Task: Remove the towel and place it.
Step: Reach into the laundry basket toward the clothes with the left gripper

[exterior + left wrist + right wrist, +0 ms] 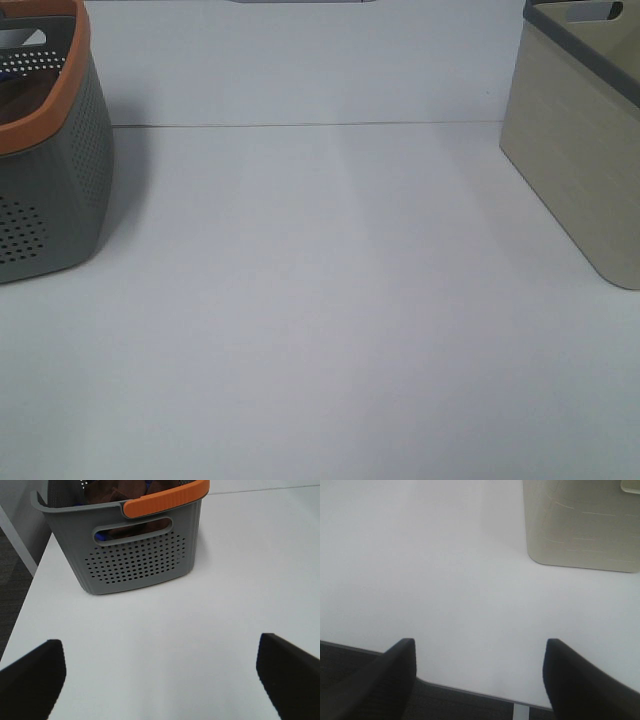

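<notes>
White tabletop [320, 330] fills most of every view, plain and bare through the middle. Neither arm shows in the high view.

Nearest: left gripper [160, 652] is spread wide, nothing between its fingers, hovering over bare table and facing the grey basket [140, 560]. Right gripper [480, 650] is only part open and empty, sitting near the table edge with dark floor [465, 700] below it.

Mid: nothing lies on the table between the two containers.

Far left: the grey perforated basket has an orange rim [167, 497]. The towel [112, 492] is inside, dark brown, bunched near the top and also visible through the handle slot. A bit of blue cloth [102, 538] shows at the slot's end, touching or tucked under the towel; I cannot tell which. No white tag in view.

Far right: the beige bin [570, 170] with a dark rim is well apart from the basket. It is likely the drop spot, but the task does not say. Its inside is not visible.

Step judged: not started, approach to the basket comes next.

Risks:
- The pinch may take the blue cloth along with the towel, since the two are packed together.
- A shallow pinch on plush could slip mid-lift and drop the towel on the table.
- A finger could hit the orange rim or catch the slot on the way down.
- The towel could drag on the rim and slide or tip the basket, which looks light.
- The bin is across the table, so carrying the towel there may need a handover or a long reach.
</notes>
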You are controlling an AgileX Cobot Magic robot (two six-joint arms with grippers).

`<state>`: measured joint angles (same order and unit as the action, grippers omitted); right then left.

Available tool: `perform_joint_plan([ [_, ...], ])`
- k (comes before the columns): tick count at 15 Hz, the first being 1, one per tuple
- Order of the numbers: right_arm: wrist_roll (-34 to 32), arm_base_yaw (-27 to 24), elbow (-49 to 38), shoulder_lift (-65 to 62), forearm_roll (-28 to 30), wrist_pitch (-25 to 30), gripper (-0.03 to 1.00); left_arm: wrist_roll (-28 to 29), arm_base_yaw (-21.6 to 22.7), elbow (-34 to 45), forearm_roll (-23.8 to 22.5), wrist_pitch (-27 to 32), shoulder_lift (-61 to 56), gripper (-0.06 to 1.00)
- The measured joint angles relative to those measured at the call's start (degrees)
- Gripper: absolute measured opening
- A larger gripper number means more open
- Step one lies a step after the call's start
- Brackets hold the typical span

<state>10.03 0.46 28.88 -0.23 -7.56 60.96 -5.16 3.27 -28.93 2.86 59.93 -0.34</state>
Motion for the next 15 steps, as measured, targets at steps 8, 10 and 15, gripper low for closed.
perform_joint_plan([
  [8, 0.00, 0.00, 0.00, 0.00, 0.00, 0.00, 0.62, -2.29, 0.00, -3.78, 0.00, 1.83, 8.14, 0.98],
  [10, 0.00, 0.00, 0.00, 0.00, 0.00, 0.00, 0.62, -3.50, 0.00, -8.02, 0.00, 3.09, 14.95, 0.98],
  [15, 0.00, 0.00, 0.00, 0.00, 0.00, 0.00, 0.62, -15.58, 0.00, -28.48, 0.52, 5.27, 43.14, 0.98],
])
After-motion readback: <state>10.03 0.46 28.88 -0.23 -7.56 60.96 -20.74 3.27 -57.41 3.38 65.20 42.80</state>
